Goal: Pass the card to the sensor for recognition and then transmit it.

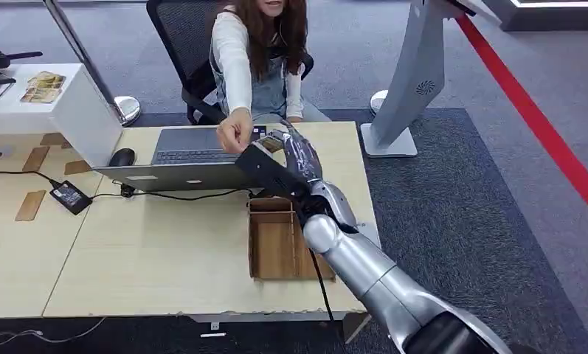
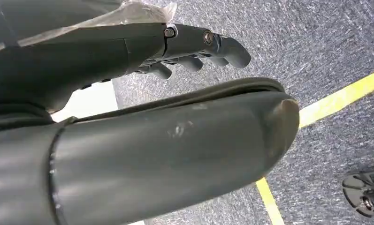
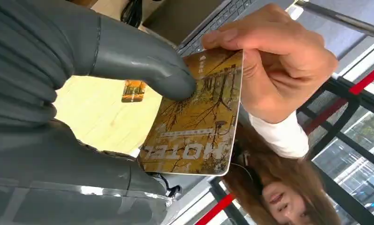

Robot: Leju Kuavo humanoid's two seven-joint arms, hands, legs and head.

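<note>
Fingers of the right hand [image 3: 105, 93] hold a card [image 3: 199, 122]. The thick grey thumb [image 3: 142, 65] presses down on the card's face, and the other fingers sit under it. The card is gold and brown with tree shapes on it, and it has the word HOTEL printed near one end.

A person's hand [image 3: 274, 61] holds the far edge of the same card, with a finger along the top edge and the thumb on the face. So the card is held by both at once, between the robot's hand and the person's hand.

From the head view, the right hand [image 1: 287, 151] reaches out over the wooden table [image 1: 165, 251], at the edge of an open laptop [image 1: 191, 155]. The person's hand [image 1: 235, 133] meets it there. The person sits in a black chair [image 1: 180, 37] on the other side of the table and wears a white sleeve [image 1: 232, 59].

A shallow brown tray [image 1: 276, 247] lies on the table just under the robot's arm. A black mouse [image 1: 122, 157] sits beside the laptop, and a black power brick [image 1: 71, 197] with a cable lies further to the left.

One more small card [image 3: 133, 90] lies flat on the table, away from the held one.

The left hand [image 2: 194, 51] hangs over grey carpet with a yellow line [image 2: 335, 98]. Its fingers are curled in a little and hold nothing.
</note>
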